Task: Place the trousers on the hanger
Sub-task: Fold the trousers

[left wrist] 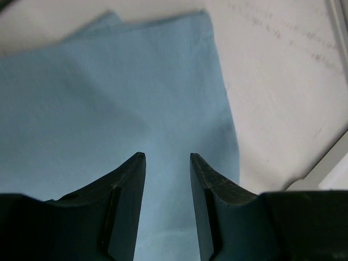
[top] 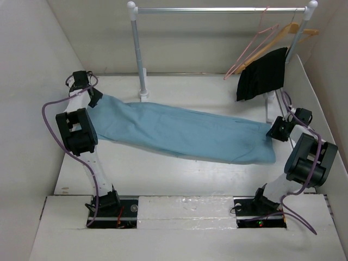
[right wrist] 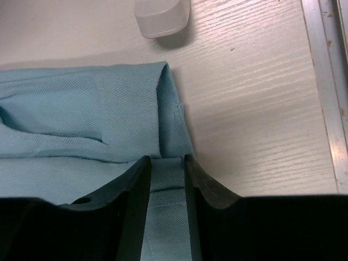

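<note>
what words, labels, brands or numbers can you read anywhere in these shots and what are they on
None: no readable text in any view.
trousers: no tag, print or brand showing.
black garment: no label showing.
table: faint grey marks in the left wrist view, too blurred to read as writing.
</note>
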